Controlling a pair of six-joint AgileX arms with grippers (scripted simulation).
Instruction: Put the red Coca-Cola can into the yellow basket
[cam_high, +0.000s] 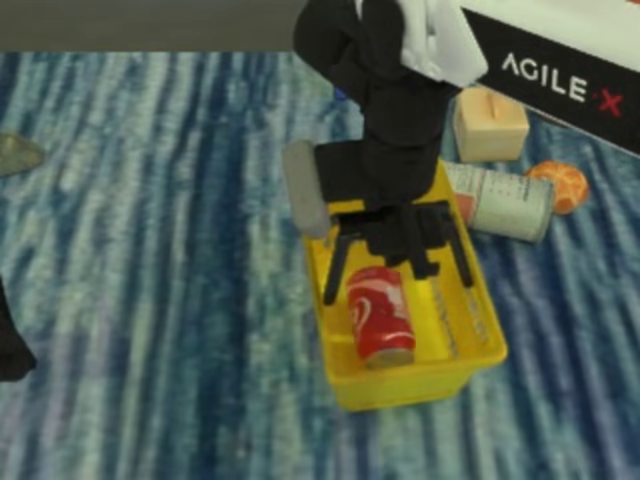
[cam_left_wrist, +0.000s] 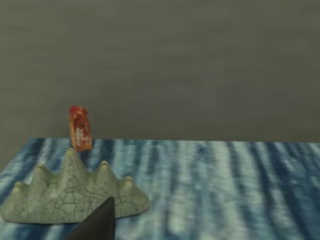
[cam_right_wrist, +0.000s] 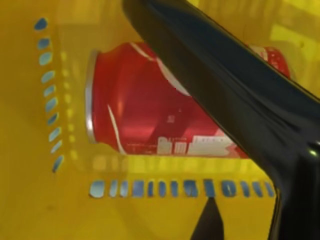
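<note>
Here, one red Coca-Cola can (cam_high: 380, 313) lies on its side on the floor of the one yellow basket (cam_high: 420, 385), toward the basket's near end, its length running along the basket. In the right wrist view the can (cam_right_wrist: 145, 110) rests flat against the yellow bottom, one silver rim turned toward a row of slots in the wall, and nothing grips it. Just above it hangs the right gripper (cam_high: 400, 240), its two fingers spread wide and holding nothing; the can sits below and apart from the fingertips. A black fold-down handle (cam_right_wrist: 225, 95) crosses in front of the can in that close view.

Beside the basket's left rim is one grey cylindrical part of the right arm. Beyond the basket's far right corner one white canister (cam_high: 505, 200) lies on its side, and next to it sits one orange fruit (cam_high: 560, 185). Farther back stands one tan block (cam_high: 490, 125).

At the table's left edge the left arm is parked, its gripper (cam_left_wrist: 95, 225) showing only as one dark tip, so whether it is open I cannot tell. Before it sits one pale green crackled ridge-shaped piece (cam_left_wrist: 70, 192), and beyond that stands one small orange-red bottle (cam_left_wrist: 80, 129) on the blue-streaked cloth (cam_high: 150, 300).
</note>
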